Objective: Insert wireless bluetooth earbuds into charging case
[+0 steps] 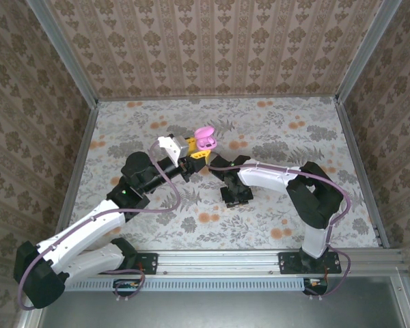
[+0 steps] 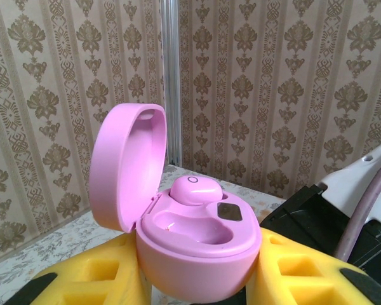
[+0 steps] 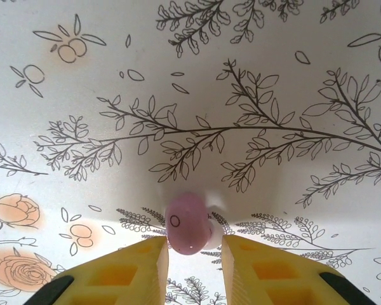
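The left gripper (image 2: 197, 279) has its yellow jaws clamped on the glossy pink clamshell charging case (image 2: 197, 244), lid open above mid-bench. A seated earbud (image 2: 193, 189) fills one well; the other is empty. Rightward, the right gripper (image 3: 195, 244) points down at the floral bench (image 3: 273, 76). Its narrowly parted jaws flank the second earbud (image 3: 187, 223), smooth, rounded and pink, lengthwise at the tips. Whether it is pinched, I cannot tell.

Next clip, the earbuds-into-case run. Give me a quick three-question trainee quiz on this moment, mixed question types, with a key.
1. True or false: the charging case has its lid shut.
2. How many earbuds sit in the case? A none, B one, C two.
3. Fill in: the second earbud sits between the ___ gripper's fingertips.
Key: 1 false, the lid stands open; 2 B, one seated earbud; 3 right gripper.
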Robot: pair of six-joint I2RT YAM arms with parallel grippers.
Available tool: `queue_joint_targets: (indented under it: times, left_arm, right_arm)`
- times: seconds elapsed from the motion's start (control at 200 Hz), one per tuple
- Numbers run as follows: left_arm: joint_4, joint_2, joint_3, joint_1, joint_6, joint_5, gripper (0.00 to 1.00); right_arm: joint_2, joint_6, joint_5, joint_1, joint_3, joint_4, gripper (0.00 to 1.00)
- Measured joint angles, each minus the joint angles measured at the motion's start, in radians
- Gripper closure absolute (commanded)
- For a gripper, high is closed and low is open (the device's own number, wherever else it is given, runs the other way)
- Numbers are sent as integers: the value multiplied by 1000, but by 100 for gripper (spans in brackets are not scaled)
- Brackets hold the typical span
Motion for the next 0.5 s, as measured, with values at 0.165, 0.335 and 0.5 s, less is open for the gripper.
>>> queue_joint_targets:
  times: [0.165, 0.335, 0.5]
  left_arm:
    - [0, 5, 0, -1, 0, 0, 63]
    - [0, 5, 0, -1, 0, 0, 63]
    - [1, 5, 0, -1, 0, 0, 63]
  right_arm:
    - [0, -4, 0, 0, 11, -6, 68]
    - [0, -23, 0, 0, 24, -16, 66]
    - [1, -41, 0, 0, 45, -20, 70]
